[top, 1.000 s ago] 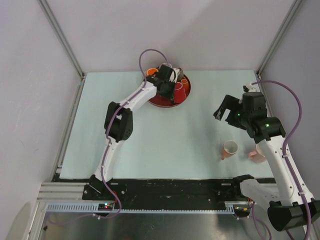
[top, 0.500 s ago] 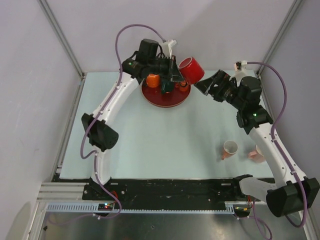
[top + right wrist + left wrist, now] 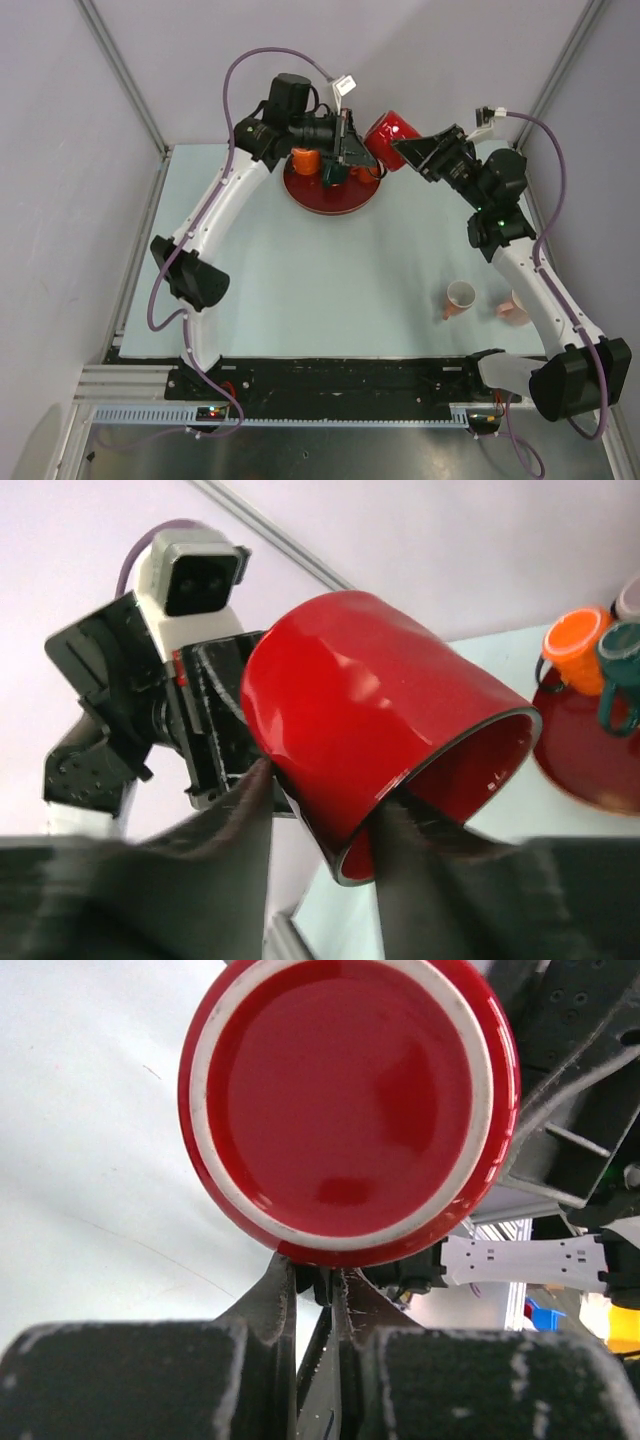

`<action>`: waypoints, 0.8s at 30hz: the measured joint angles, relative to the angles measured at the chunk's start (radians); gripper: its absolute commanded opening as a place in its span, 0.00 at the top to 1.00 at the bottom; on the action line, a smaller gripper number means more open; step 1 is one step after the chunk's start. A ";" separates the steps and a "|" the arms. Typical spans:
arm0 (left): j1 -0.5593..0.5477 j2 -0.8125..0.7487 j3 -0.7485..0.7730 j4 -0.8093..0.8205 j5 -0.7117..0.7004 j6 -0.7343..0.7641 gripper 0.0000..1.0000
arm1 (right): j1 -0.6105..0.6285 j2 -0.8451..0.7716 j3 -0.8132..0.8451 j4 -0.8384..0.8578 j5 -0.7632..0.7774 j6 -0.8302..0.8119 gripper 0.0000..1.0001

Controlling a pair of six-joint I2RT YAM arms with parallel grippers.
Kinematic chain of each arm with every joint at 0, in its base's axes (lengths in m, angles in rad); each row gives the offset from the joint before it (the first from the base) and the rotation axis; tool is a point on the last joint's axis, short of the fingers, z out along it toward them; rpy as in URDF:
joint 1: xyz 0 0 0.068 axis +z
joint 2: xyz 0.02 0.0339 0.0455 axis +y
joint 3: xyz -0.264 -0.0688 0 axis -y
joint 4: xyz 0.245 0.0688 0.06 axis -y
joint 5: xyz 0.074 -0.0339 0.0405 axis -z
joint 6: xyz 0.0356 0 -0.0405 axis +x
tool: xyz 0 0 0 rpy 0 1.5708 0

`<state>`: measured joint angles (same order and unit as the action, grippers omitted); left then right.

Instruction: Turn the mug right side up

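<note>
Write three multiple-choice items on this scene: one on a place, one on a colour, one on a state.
1. Where is the red mug?
A. Standing on the plate
B. Up in the air
C. On the floor

2. What colour is the plate that holds the orange mug and the teal mug?
A. Red
B. Blue
C. Green

3. How is the left gripper?
A. Wide open
B. Shut on the red mug
C. Out of view

Answers:
1 B: the mug hangs clear of the plate, carried at the gripper.
2 A: the plate's bare rim shows dark red.
3 B: in the left wrist view its fingers are pinched together right against the mug's side.
</note>
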<state>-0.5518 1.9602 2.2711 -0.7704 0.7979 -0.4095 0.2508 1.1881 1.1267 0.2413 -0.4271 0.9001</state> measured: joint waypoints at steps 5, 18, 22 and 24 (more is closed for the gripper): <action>0.006 -0.001 -0.040 0.010 0.008 -0.029 0.33 | 0.038 0.002 -0.003 0.063 -0.038 0.025 0.99; 0.187 -0.212 -0.439 -0.012 -0.482 0.348 0.00 | 0.301 0.083 0.174 -0.800 0.382 -0.307 1.00; 0.242 -0.269 -0.509 -0.019 -0.652 0.425 0.00 | 0.510 0.261 0.323 -1.050 0.450 -0.357 1.00; 0.256 -0.281 -0.527 -0.020 -0.705 0.446 0.00 | 0.586 0.352 0.372 -1.141 0.474 -0.362 1.00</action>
<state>-0.2958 1.6794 1.7439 -0.7902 0.0925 0.0368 0.8368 1.5402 1.4986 -0.8997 0.0467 0.5381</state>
